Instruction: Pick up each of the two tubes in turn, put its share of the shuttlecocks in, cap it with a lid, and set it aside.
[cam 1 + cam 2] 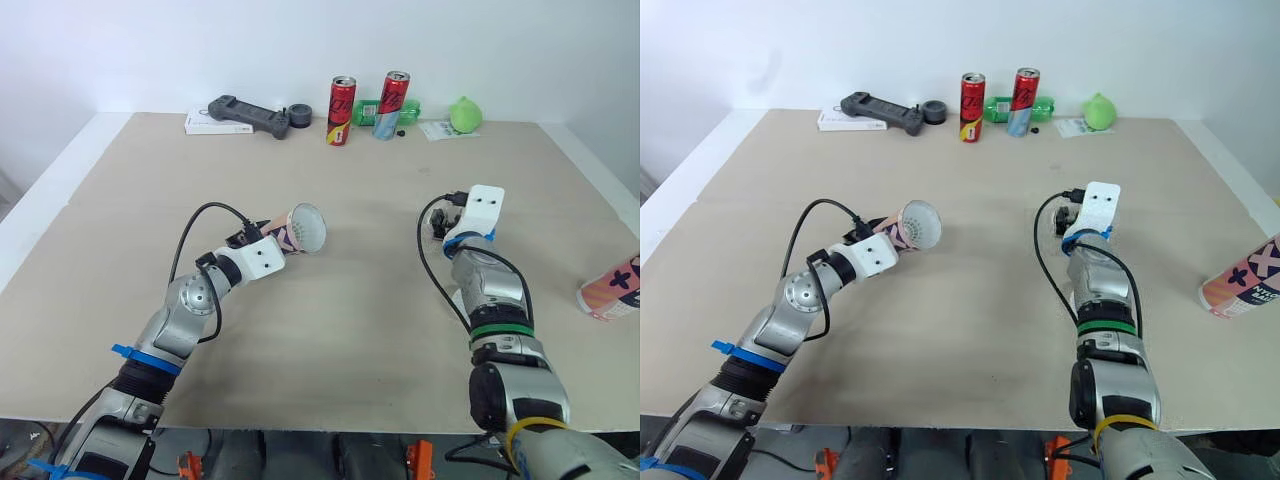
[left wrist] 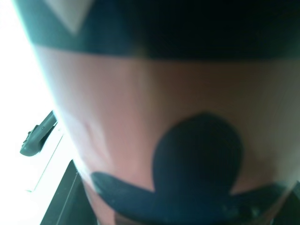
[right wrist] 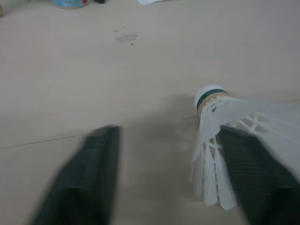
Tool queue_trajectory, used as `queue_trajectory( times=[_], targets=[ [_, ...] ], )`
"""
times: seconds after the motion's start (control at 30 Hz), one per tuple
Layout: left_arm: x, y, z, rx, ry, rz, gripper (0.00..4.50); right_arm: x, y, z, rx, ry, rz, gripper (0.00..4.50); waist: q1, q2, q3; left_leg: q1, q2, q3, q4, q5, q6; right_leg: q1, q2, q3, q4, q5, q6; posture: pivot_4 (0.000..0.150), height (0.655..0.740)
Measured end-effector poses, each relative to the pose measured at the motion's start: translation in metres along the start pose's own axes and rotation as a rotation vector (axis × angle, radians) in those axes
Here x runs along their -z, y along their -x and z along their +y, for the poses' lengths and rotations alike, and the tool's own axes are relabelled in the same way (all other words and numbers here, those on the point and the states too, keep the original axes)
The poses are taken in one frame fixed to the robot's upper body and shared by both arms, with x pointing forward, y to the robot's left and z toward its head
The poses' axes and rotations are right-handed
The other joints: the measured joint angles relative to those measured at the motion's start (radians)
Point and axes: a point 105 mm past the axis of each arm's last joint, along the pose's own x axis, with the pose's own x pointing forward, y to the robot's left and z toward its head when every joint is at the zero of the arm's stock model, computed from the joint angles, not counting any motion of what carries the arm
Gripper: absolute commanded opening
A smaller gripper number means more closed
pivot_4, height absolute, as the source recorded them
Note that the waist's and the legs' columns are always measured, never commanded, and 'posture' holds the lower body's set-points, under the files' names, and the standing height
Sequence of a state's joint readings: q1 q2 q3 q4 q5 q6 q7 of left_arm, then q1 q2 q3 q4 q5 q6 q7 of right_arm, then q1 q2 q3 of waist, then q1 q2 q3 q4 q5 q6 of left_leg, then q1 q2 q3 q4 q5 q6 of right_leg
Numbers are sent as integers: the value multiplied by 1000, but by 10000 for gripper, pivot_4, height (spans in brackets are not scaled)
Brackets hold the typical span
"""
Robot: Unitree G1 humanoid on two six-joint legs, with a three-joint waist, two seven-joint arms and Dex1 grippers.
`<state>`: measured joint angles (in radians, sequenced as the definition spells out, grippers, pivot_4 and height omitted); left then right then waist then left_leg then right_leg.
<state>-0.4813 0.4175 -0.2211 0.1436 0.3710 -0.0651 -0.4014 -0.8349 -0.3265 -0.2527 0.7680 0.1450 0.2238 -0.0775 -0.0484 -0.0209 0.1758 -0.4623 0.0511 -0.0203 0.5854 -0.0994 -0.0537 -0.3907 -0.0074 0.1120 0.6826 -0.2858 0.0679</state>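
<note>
- The left gripper point(image 1: 262, 238) is clamped on a pink tube point(image 1: 295, 232) with dark markings and holds it off the table point(image 1: 330, 330), left of centre. The tube sticks out past the gripper to the right and slightly far, with its white-lined open mouth point(image 1: 308, 227) at that end.
- In the left wrist view the tube's pink wall point(image 2: 140, 108) sits right up against the camera.
- The right gripper point(image 3: 168, 136) is low over the table, right of centre, with its two black fingers point(image 3: 89, 178) spread wide and a gap between them.
- One white shuttlecock point(image 3: 225, 140) lies inside that gap, pressed to one finger. Its feathers overlap that finger, and its cork point(image 3: 210, 97) points away from the wrist. The other finger is well apart from it.
- There are two tubes in all. The second tube point(image 1: 612, 288) stands upright at the table's right edge, well apart from both grippers.
- Along the far edge stand two red cans point(image 1: 342, 110), with a green bottle point(image 1: 368, 112) lying behind them. A green ball point(image 1: 465, 114) is to their right, and a black controller point(image 1: 245, 113) and a small black ring point(image 1: 300, 116) are to their left.
</note>
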Motion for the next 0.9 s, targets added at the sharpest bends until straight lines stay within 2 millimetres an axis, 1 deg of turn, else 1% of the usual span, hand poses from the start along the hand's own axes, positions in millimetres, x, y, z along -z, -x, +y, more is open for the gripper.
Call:
queue_trajectory(
  times=[0.03, 0.07, 0.1, 0.23, 0.33, 0.37, 0.43, 0.47, 0.5, 0.57, 0.6, 0.67, 0.7, 0.77, 0.83, 0.9],
  targets=[
    [0, 0, 0, -1, 0, 0, 24451, 1, -1, -1, 10, -1, 1, 11042, 0, 0, 0, 0, 0, 0, 0, 0, 0, 0, 0, 0, 0, 0, 0, 1500, 7400],
    [-1, 0, 0, -2, -1, -1, 24451, 2, -2, -1, 17, -1, 1, 5270, 0, 0, 0, 0, 0, 0, 0, 0, 0, 0, 0, 0, 0, 0, 0, 1500, 7400],
    [-1, 0, 1, -2, -1, -2, 24451, 2, -3, -1, 23, -2, -1, 540, 0, 0, 0, 0, 0, 0, 0, 0, 0, 0, 0, 0, 0, 0, 0, 1500, 7400],
    [-1, 0, 1, -3, -1, -1, 24451, 0, -4, -5, 47, 9, -13, 540, 0, 0, 0, 0, 0, 0, 0, 0, 0, 0, 0, 0, 0, 0, 0, 1500, 7400],
    [-1, 1, 1, -5, 0, -1, 24451, -6, -4, -6, 24, 27, -31, 540, 0, 0, 0, 0, 0, 0, 0, 0, 0, 0, 0, 0, 0, 0, 0, 1500, 7400],
    [-2, 1, 1, -6, 0, -3, 24451, -12, 0, -4, -35, 39, -52, 540, 0, 0, 0, 0, 0, 0, -1, 0, 0, 0, 0, 0, 0, 0, 0, 1500, 7400],
    [0, 2, 1, -8, 0, 2, 24451, -24, 9, 8, -167, 66, -100, 540, 0, 0, 0, 0, 0, 0, -1, 0, 0, 0, 0, 0, 0, -1, 0, 1500, 7400],
    [-1, 2, 1, -8, 0, 0, 24451, -32, 17, 16, -267, 95, -135, 540, 0, 1, 0, -1, 0, 0, -1, 0, 0, -1, 0, 0, 0, -1, 0, 1500, 7400],
    [0, 3, 1, -8, -1, 4, 24451, -46, 36, 34, -450, 173, -199, 540, 1, 2, 1, -1, 0, 0, -1, 0, 0, -1, 0, 0, 0, -1, 0, 1500, 7400],
    [1, 3, 1, -9, 0, 7, 24451, -64, 70, 60, -708, 269, -274, 540, 1, 2, 1, -1, -1, -1, -1, 0, 0, -1, 0, 0, 0, -2, 0, 1500, 7400],
    [1, 3, 1, -8, 2, 8, 24451, -72, 94, 74, -867, 312, -298, 540, 1, 2, 1, -1, 0, -1, -2, 0, 0, -1, 0, 0, 0, -2, 0, 1500, 7400],
    [1, 3, 1, -7, 3, 10, 24451, -80, 135, 95, -1110, 367, -315, 540, 0, 2, 1, -1, 0, -2, -1, 0, 0, 0, 0, -1, 0, -2, -1, 1500, 7400],
    [1, 2, 1, -6, 3, 10, 24451, -82, 149, 102, -1189, 384, -310, 540, 0, 2, 1, -1, 0, -2, -1, 0, 0, 0, 0, -1, 0, -2, -1, 1500, 7400],
    [1, 2, 0, -6, 4, 11, 24451, -81, 171, 114, -1314, 411, -289, 540, 1, 1, 1, 0, 1, -2, 0, 0, 0, 0, 0, -1, 0, -2, 1, 1500, 7400],
    [2, 2, 0, -5, 5, 13, 24451, -78, 184, 126, -1387, 442, -264, 540, 1, 1, 1, 0, 1, -1, 0, 1, 0, 0, 0, -1, 0, -1, 3, 1500, 7400],
    [2, 2, 1, -6, 5, 12, 24451, -73, 192, 136, -1428, 479, -252, 540, 1, 1, 1, 0, 1, -1, 0, 2, 1, 0, 0, -1, 0, -1, 4, 1500, 7400]
  ],
)
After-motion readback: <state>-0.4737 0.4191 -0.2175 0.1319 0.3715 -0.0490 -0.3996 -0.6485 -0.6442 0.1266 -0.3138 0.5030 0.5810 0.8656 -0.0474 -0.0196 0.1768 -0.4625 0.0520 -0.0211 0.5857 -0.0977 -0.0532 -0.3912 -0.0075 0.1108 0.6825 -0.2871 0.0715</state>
